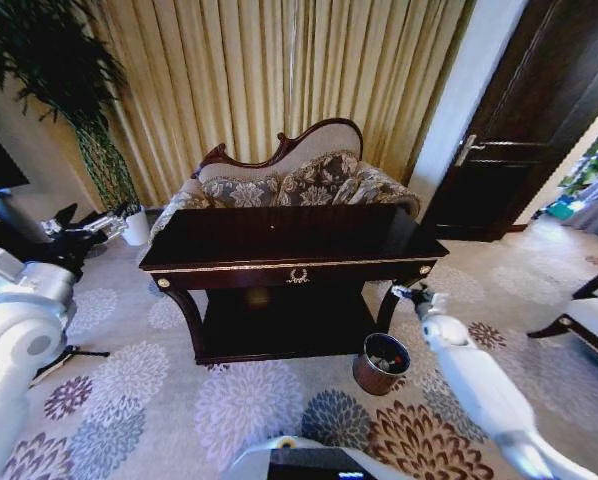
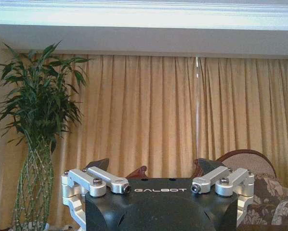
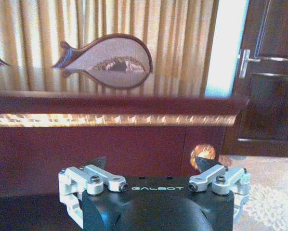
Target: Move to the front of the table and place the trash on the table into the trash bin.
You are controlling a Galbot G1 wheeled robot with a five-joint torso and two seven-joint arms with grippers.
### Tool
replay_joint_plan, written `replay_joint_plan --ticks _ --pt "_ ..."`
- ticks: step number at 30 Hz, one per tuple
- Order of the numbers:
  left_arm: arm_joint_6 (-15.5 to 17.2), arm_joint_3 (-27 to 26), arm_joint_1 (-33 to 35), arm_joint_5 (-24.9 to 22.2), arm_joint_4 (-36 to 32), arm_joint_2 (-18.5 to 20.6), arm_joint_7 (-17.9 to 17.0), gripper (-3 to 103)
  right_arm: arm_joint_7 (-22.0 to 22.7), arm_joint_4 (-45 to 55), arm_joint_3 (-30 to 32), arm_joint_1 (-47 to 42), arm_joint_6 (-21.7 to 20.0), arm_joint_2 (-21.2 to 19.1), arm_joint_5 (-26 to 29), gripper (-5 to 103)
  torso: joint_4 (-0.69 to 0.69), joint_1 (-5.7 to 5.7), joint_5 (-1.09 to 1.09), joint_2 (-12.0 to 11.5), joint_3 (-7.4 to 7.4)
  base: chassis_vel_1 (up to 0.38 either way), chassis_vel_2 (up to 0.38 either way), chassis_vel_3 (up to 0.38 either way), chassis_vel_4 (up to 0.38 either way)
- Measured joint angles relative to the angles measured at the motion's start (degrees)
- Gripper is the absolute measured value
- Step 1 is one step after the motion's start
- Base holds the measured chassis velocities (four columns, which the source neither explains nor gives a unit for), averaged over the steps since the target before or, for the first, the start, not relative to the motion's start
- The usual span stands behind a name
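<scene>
Where gold trim gleams, dark glossy table (image 1: 279, 240), reddish-brown trash bin (image 1: 381, 365)

Probably home lounge (sofa (image 1: 289, 180), curtains (image 1: 279, 70))

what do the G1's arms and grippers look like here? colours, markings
Both arms have smooth glossy white shells. The left gripper and right gripper look identical: a matte black housing with white GALBOT lettering, silver machined linkage bars on each side with dark bolt heads, and dark pointed fingertips. In the head view, the left gripper looks black with silver parts. No loose cables are visible.
</scene>
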Motion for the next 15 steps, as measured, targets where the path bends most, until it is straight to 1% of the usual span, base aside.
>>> replay_joint_plan --ticks 1,3,4,5,7,9,10,13,15 --pt "0.00 0.11 -0.21 0.00 0.15 0.06 0.01 100 0.00 2.31 1.00 -1.21 -0.42 -0.44 0.67 100 -0.01 0.00 0.02 0.00 0.00 0.000 0.000 0.000 0.000" --pt "0.02 0.27 -0.57 0.00 0.57 0.21 0.00 100 0.30 8.95 3.52 -4.01 -1.84 -1.05 3.81 100 0.00 0.00 0.02 0.00 0.00 0.000 0.000 0.000 0.000" --pt "0.11 0.34 -0.74 0.00 0.76 0.23 0.02 100 1.21 14.04 4.80 -5.26 -3.28 -1.07 6.48 100 0.02 0.00 0.02 0.00 0.00 0.000 0.000 0.000 0.000" --pt "0.11 0.34 -0.74 0.00 0.76 0.23 0.02 100 1.21 14.04 4.80 -5.26 -3.28 -1.07 6.48 100 0.02 0.00 0.02 0.00 0.00 0.000 0.000 0.000 0.000" --pt "0.29 0.43 -0.89 0.00 0.98 0.22 -0.13 100 3.49 20.64 6.08 -5.98 -5.75 -0.91 10.26 100 0.02 0.00 -0.02 0.00 0.00 0.000 0.000 0.000 0.000" --pt "0.32 0.47 -0.95 0.00 0.98 0.11 -0.23 100 6.58 27.30 6.48 -5.94 -8.23 -0.66 13.38 100 0.04 0.00 -0.01 0.00 0.00 0.000 0.000 0.000 0.000" --pt "0.32 0.47 -0.95 0.00 0.98 0.11 -0.23 100 6.58 27.30 6.48 -5.94 -8.23 -0.66 13.38 100 0.04 0.00 -0.01 0.00 0.00 0.000 0.000 0.000 0.000" --pt "0.12 0.62 -0.95 0.00 0.66 -0.37 -0.24 100 9.75 34.17 5.98 -4.91 -10.62 -0.76 14.06 100 0.04 0.00 -0.01 0.00 0.00 0.000 0.000 0.000 0.000" --pt "-0.08 0.69 -0.92 0.02 0.57 -0.63 -0.24 100 10.22 35.82 5.61 -4.58 -11.39 -0.89 13.55 100 0.03 0.00 0.01 0.00 0.00 0.000 0.000 0.000 0.000"
